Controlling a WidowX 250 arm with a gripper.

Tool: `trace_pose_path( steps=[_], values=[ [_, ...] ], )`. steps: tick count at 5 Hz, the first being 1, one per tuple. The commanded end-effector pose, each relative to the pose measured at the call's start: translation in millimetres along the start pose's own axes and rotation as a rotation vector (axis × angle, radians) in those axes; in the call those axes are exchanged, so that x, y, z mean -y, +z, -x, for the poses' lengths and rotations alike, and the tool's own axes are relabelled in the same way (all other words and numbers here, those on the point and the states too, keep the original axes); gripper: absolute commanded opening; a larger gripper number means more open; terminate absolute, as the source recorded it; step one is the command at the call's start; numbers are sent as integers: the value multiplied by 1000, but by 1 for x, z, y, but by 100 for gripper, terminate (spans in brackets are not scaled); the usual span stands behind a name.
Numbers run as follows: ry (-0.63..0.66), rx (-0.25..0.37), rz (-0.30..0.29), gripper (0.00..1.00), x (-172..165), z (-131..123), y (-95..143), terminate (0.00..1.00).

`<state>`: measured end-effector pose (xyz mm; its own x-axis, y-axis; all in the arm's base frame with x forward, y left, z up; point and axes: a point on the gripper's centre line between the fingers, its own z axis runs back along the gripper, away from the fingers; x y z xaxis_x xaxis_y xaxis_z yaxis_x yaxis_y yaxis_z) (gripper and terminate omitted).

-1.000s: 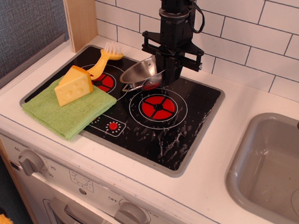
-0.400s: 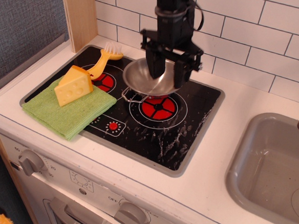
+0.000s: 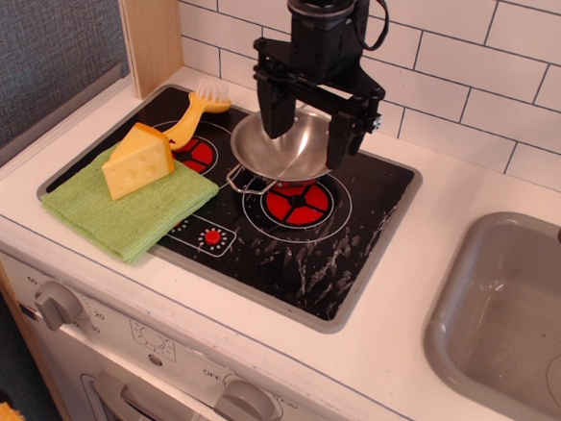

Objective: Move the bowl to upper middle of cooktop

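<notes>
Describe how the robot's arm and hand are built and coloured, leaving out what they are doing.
The arm is matt black all over, a blocky column coming down from the top of the picture. A black cable loops along its right side. The hand has a wide black crossbar with two flat black fingers hanging from its ends. Small screws dot the crossbar. No markings or labels are readable.

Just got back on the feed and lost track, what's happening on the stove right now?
The arm's claw hangs open over the bowl, one finger on each side of it, not gripping. The bowl sits at the upper middle of the cooktop, between the two burner rings, so the placing looks done. Off to the left, a cheese wedge rests on a green cloth, with a yellow brush behind it. The sink is to the right.
</notes>
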<state>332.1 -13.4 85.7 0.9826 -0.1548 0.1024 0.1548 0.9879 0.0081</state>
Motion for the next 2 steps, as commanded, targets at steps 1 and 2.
trace_pose_path(
  steps=[1, 2],
  values=[
    [82, 46, -26, 100, 11, 16, 18, 0],
    [82, 46, -26, 100, 11, 16, 18, 100]
  ],
)
